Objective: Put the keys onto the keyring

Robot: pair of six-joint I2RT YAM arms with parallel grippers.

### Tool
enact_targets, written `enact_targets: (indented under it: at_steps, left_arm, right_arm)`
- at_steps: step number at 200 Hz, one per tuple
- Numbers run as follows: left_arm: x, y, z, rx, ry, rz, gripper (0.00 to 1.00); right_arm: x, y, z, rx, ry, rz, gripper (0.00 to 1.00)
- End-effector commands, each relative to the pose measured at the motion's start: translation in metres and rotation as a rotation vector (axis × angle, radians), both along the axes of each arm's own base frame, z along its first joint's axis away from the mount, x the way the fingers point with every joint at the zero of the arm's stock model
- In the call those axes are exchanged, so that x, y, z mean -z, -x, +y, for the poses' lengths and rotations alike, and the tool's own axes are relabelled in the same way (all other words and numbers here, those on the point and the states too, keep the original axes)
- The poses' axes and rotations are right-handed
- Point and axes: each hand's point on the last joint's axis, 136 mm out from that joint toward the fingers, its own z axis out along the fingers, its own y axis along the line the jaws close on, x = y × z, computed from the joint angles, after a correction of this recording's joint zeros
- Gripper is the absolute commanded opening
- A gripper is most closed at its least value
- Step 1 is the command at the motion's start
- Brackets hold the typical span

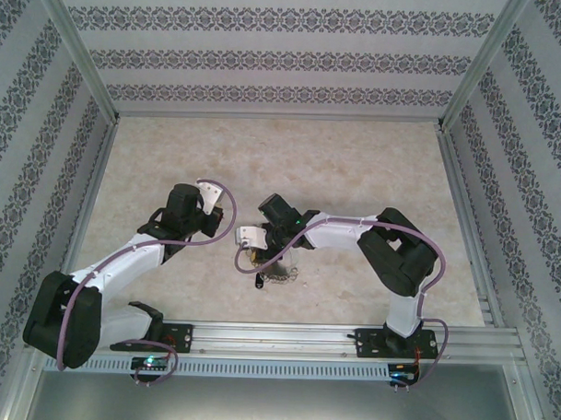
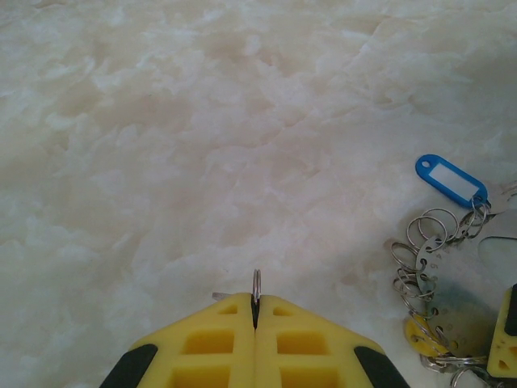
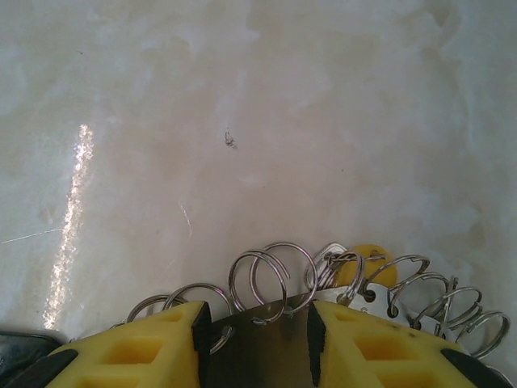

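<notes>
My left gripper (image 2: 256, 305) is shut, its yellow fingers pinching a small silver split ring (image 2: 257, 283) seen edge-on. A thin key blade (image 2: 220, 296) pokes out to the left of it. To its right the keyring (image 2: 440, 287), a metal plate edged with several coiled rings, lies on the table, carrying a blue tag (image 2: 448, 179) and a yellow key head (image 2: 420, 335). My right gripper (image 3: 257, 315) is part open at that keyring's plate (image 3: 258, 347); rings (image 3: 271, 275) and a yellow key head (image 3: 370, 265) fan out past its fingers. From above, both grippers (image 1: 223, 211) (image 1: 249, 257) are near each other mid-table.
The pale marbled tabletop (image 1: 282, 164) stretches beyond both grippers. Patterned walls (image 1: 286, 58) enclose it at the back and sides. A metal rail (image 1: 331, 339) runs along the near edge by the arm bases.
</notes>
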Motion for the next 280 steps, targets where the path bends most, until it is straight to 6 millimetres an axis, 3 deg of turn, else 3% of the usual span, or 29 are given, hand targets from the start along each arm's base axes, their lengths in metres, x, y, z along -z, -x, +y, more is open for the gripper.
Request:
enact_targets:
  at_steps: [1,94,145,280]
  left_arm:
    - [-0.01,-0.006,-0.001,-0.009,0.026,-0.01,0.0]
    - [-0.01,-0.005,-0.001,-0.008,0.026,-0.006,0.0]
    - [-0.01,-0.005,-0.001,-0.007,0.027,-0.01,0.0]
    - [-0.01,-0.005,-0.001,-0.008,0.027,-0.007,0.0]
  right_arm:
    - [-0.001,0.003,0.002,0.008,-0.003,0.003,0.38]
    - [0.019,0.023,-0.004,-0.037,0.062,0.131,0.37]
    - [0.027,0.015,-0.005,0.011,0.109,0.143,0.37]
    - [0.019,0.017,-0.002,-0.022,0.059,0.108,0.24]
